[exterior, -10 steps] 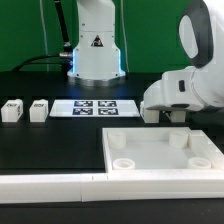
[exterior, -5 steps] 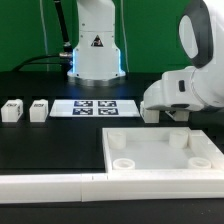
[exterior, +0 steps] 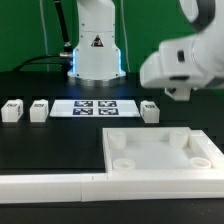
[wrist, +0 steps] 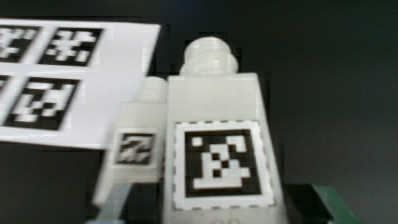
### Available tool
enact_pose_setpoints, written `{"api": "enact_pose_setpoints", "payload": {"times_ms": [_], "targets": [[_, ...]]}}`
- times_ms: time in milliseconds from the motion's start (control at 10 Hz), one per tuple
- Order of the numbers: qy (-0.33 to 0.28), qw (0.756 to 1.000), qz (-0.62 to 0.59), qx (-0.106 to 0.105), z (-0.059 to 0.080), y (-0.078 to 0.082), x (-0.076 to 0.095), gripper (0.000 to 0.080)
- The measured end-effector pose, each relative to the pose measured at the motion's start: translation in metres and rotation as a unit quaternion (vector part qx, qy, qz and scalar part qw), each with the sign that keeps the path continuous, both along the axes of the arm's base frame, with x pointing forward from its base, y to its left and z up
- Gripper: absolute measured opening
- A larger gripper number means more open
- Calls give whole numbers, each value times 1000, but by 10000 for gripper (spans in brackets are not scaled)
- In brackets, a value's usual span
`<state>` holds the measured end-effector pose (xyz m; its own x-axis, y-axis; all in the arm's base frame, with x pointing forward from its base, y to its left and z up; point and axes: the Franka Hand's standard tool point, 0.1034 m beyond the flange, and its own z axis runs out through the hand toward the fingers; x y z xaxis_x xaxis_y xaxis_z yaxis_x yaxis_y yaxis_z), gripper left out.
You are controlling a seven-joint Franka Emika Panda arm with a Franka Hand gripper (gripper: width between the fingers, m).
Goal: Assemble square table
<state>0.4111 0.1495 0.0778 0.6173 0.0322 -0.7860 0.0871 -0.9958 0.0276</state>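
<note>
Four leg blocks: three rest on the tabletop point(exterior: 50, 140); one is carried by the gripper point(exterior: 179, 92).
Jaws: pinching the held leg block point(wrist: 214, 120) at the end opposite its rounded tip. The contact faces are mostly out of frame in the wrist view.
Gripper position: raised clear of the tabletop at the exterior view's right. Its depth relative to the parts cannot be told.
Target part: the square table top point(exterior: 160, 148) lies flat, rim up, just beside the long white wall point(exterior: 50, 183). Its round corner sockets are unfilled.
Loose parts: the nearest loose leg block point(exterior: 150, 110) lies just beside the marker board point(exterior: 93, 106). The far-left leg block point(exterior: 12, 110) and its neighbour point(exterior: 38, 110) are well apart from the gripper.
Risk, misalignment: the grip sits at one end of the block. Any tilt in the jaws would steer the tip off a socket point(exterior: 122, 160) and onto the rim.
Risk, slip: smooth plastic may rotate or drop during transfer or insertion.
Risk, collision: a low pass could knock the nearest loose leg block.
Risk, shift: side force at the socket could push the unclamped square table top.
</note>
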Motion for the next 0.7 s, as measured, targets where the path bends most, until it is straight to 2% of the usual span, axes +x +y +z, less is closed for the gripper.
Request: {"api": "enact_pose_setpoints", "payload": {"times_ms": [100, 200, 400, 500, 600, 700], "targets": [[-35, 999, 0, 10, 31, -8, 12, 290], [-47, 999, 2, 8, 52, -11, 9, 290], [-109, 994, -2, 19, 44, -6, 21, 290], [-149, 989, -2, 27, 46, -7, 25, 290], [-179, 983, 1, 42, 47, -13, 42, 291], [-199, 979, 0, 50, 58, -22, 67, 291]]}}
